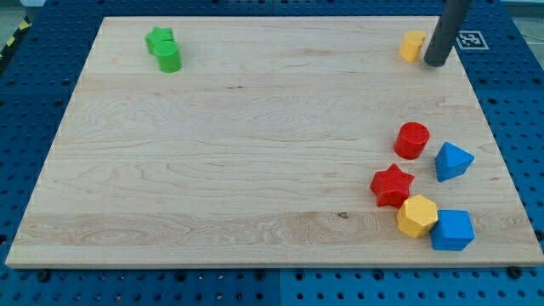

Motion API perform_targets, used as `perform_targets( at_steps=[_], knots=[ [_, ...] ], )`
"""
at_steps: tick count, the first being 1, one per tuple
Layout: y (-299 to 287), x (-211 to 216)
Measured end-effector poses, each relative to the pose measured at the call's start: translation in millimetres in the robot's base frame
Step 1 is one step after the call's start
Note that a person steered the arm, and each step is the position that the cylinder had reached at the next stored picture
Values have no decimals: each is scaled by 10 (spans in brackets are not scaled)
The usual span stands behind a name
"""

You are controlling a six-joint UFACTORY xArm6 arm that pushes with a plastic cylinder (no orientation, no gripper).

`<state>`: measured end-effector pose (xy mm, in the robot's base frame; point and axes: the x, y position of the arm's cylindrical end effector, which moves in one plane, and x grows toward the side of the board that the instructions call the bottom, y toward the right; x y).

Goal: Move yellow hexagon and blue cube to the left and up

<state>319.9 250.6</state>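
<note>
My tip (437, 63), a bare rod with no tool to open or close, rests beside a small yellow block (412, 46) at the counter's (255, 153) top right. Yellow hexagon (416, 216) touches blue cube (451, 230) at bottom right. Red star (392, 186) crowds the hexagon's upper left; red cylinder (412, 140) and blue triangular block (452, 161) sit above.

rod (450, 25) cut off by the view's top, small yellow block (412, 45) shape unclear

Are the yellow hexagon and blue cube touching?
Touching. The camera view shows the yellow hexagon pressed against the blue cube with no board visible between them. My tip is far off, near the view's top.
</note>
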Motion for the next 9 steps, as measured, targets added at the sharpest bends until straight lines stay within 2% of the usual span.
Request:
perform_targets(
  at_steps=[1, 2, 3, 4, 5, 7, 8, 9],
  knots=[
    [-137, -77],
    [-157, -462],
    [-157, -524],
    [-85, -77],
    [273, 591],
    [803, 2085],
    [776, 2850],
    [706, 2979]
  ],
)
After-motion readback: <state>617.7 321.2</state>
